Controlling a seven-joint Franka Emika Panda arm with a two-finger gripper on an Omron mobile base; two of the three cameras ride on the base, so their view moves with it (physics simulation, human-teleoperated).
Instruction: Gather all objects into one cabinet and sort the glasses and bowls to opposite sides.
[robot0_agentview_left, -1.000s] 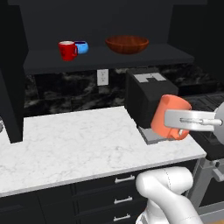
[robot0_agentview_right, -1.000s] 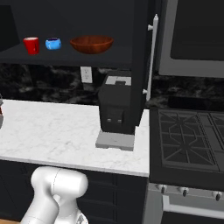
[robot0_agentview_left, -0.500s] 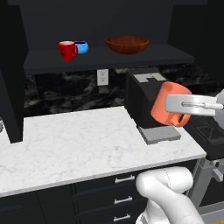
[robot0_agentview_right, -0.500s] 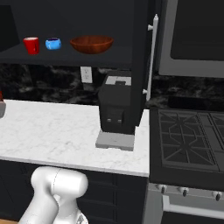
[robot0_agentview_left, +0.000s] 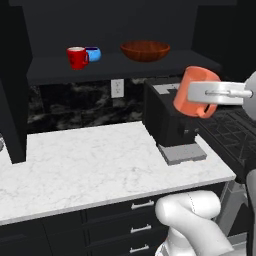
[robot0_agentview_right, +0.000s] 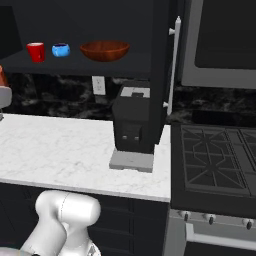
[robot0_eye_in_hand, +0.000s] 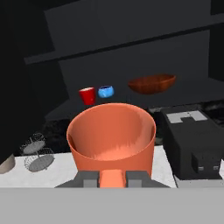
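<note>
My gripper (robot0_agentview_left: 207, 93) is shut on the salmon-orange cup (robot0_agentview_left: 197, 75), holding it in the air above and right of the coffee machine, below shelf height. In the hand view the cup (robot0_eye_in_hand: 111, 131) sits mouth-up between the fingers (robot0_eye_in_hand: 89, 178). The black cabinet (robot0_agentview_left: 125, 65) stands open. On its shelf are the red mug (robot0_agentview_left: 76, 57), a small blue vessel (robot0_agentview_left: 93, 53) a little apart from it on the right, and the reddish-brown bowl (robot0_agentview_left: 145, 50) further right. Its door with the long silver handle (robot0_agentview_right: 175, 65) hangs open to the right. An orange sliver of the cup (robot0_agentview_right: 1, 77) shows at the left edge.
A black coffee machine (robot0_agentview_left: 170, 120) stands on the white marble counter (robot0_agentview_left: 90, 165) near its right end. A stove (robot0_agentview_right: 215, 160) adjoins the counter on the right, with drawers (robot0_agentview_left: 140, 205) below. A wire tiered stand (robot0_eye_in_hand: 37, 155) sits at the counter's far left.
The gripper has lifted the salmon-orange cup from in front of the coffee machine up towards shelf height. The things on the shelf have not moved.
</note>
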